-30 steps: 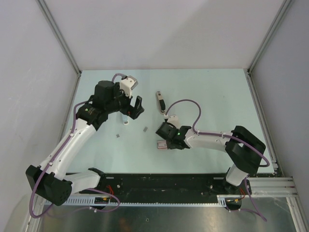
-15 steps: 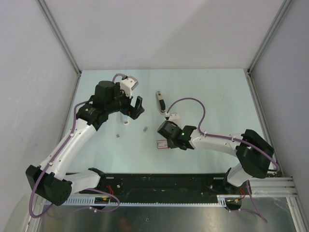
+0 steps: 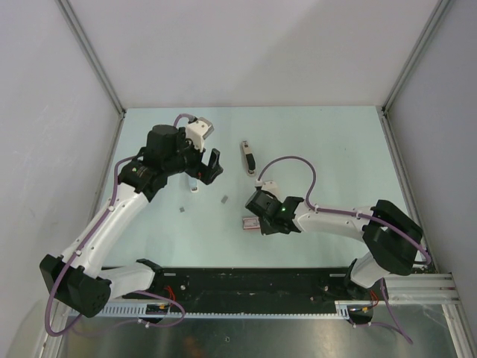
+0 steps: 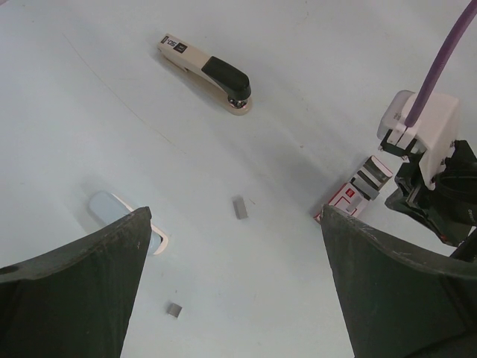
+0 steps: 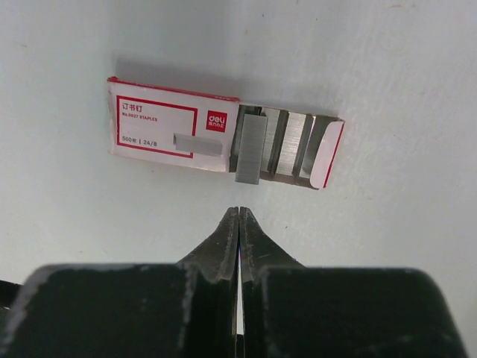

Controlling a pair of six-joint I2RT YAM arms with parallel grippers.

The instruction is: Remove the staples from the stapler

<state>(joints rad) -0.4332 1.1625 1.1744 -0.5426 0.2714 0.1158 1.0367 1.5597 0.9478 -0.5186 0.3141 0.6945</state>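
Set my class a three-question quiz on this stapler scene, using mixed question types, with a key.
1. True or false: the stapler lies apart from both arms.
2. Which is open? A) left gripper B) right gripper
3. Fill in: the right gripper's tip sits beside an open red-and-white ___.
Key: 1 true; 2 A; 3 box.

Overhead view of whole table; left wrist oblique and far, right wrist close above, sharing the staple box.
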